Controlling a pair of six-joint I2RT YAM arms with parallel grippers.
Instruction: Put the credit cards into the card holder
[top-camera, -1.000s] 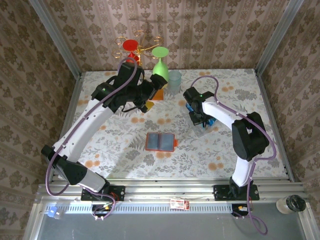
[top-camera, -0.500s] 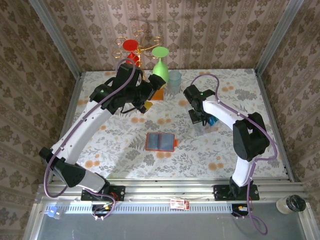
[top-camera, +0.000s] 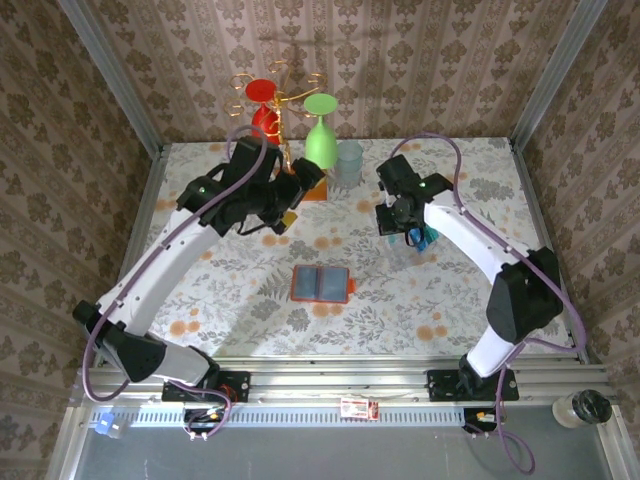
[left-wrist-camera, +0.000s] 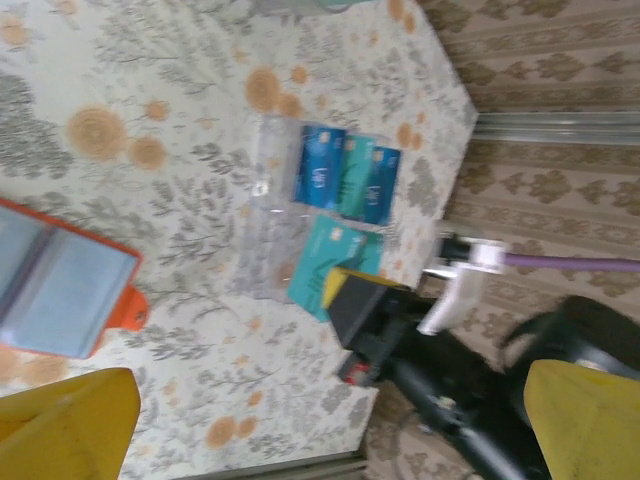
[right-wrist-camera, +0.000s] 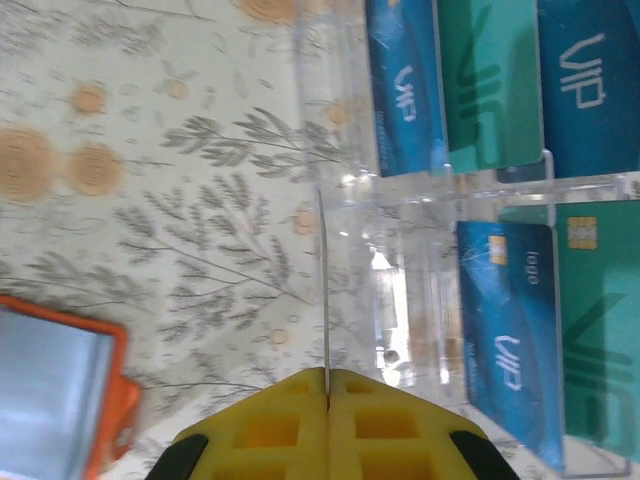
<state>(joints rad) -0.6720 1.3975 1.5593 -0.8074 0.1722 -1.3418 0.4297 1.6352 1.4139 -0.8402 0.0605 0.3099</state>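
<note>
The card holder (top-camera: 322, 284) lies open at mid-table, orange rim with grey-blue pockets, and shows as well as the card holder (left-wrist-camera: 60, 290) and the card holder (right-wrist-camera: 50, 395). My right gripper (right-wrist-camera: 327, 375) is shut on a thin card (right-wrist-camera: 325, 290) seen edge-on; from above it is a teal card (top-camera: 430, 238) held over the table. More credit cards, blue (right-wrist-camera: 405, 90) and teal (right-wrist-camera: 490, 90), sit in a clear plastic rack (right-wrist-camera: 400, 300). My left gripper (left-wrist-camera: 325, 405) hangs open and empty at the back left, its yellow fingers (left-wrist-camera: 70, 415) far apart.
A red goblet (top-camera: 262, 95) and a green goblet (top-camera: 320, 130) hang upside down from a gold rack at the back edge, with a clear cup and an orange object (top-camera: 316, 190) beside them. Patterned walls enclose the table on three sides.
My right gripper has risen and moved slightly back, carrying the teal card away from the rack. The left arm has drawn slightly to the front and left.
</note>
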